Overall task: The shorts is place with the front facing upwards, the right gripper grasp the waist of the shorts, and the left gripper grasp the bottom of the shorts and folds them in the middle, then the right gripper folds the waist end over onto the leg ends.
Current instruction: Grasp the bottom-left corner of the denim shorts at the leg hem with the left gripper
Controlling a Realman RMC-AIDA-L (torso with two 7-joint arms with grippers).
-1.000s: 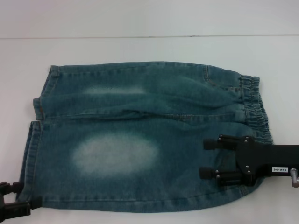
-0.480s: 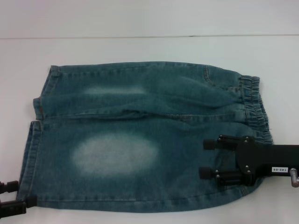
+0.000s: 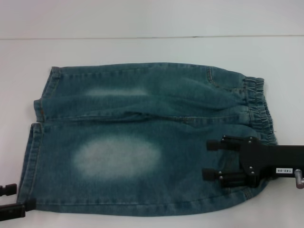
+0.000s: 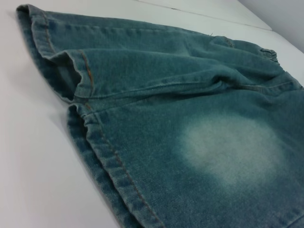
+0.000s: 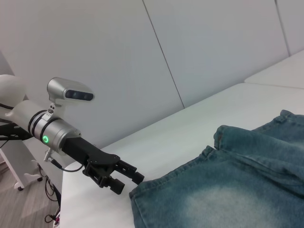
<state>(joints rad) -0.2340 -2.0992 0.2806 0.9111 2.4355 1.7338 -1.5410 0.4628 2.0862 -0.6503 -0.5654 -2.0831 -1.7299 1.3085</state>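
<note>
The blue denim shorts (image 3: 142,137) lie flat, front up, on the white table (image 3: 152,47). Their elastic waist (image 3: 259,107) is at the right and their leg hems (image 3: 34,152) at the left. My right gripper (image 3: 205,160) is open above the near half of the shorts, just inside the waist. At the near left corner, my left gripper (image 3: 26,196) is open at the near leg's hem. The left wrist view shows the shorts (image 4: 190,118) and both leg hems close up. The right wrist view shows the shorts (image 5: 228,190) and the left gripper (image 5: 133,183) open beside the hem corner.
Bare white table surrounds the shorts on the far side and to the left. A pale wall (image 5: 142,47) rises behind the table. The table's near edge lies close below the shorts.
The left gripper has drawn slightly back toward the lower left corner and levelled out. The right gripper and the shorts have barely moved.
</note>
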